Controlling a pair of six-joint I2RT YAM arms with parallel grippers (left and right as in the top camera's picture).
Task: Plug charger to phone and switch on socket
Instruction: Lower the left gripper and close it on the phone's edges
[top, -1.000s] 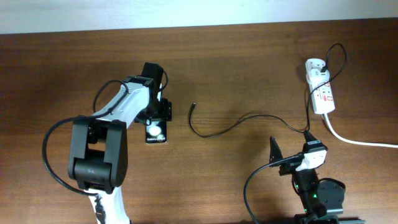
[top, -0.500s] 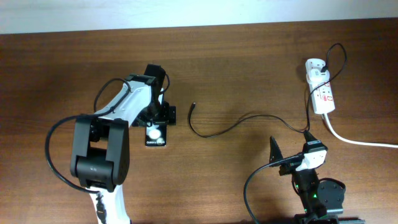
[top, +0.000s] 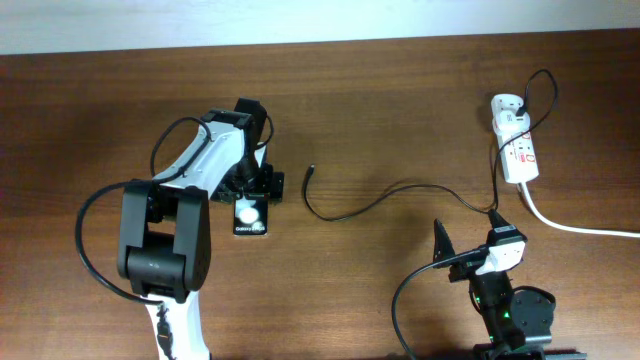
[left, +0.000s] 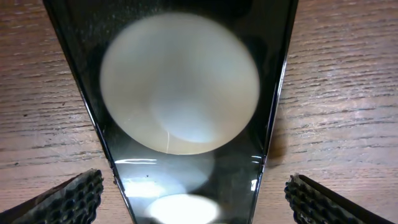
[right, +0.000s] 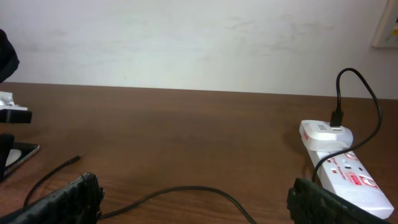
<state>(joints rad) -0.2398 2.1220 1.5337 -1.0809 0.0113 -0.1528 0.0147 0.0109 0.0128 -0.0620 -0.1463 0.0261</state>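
The black phone lies flat on the table, with round white reflections on its screen. My left gripper is open and straddles its far end. In the left wrist view the phone fills the middle of the frame, with a gap to each finger of the gripper. The charger cable runs from its free tip to the white adapter, plugged into the socket strip. My right gripper is open and empty above the cable, near the front edge.
The strip's thick white cord runs off to the right edge. In the right wrist view the strip is at the right and the cable tip at the left. A pale wall stands behind the table.
My left gripper has turned slightly over the phone, and the phone has skewed a little and shifted slightly toward the front. The right arm and the cable have not moved.
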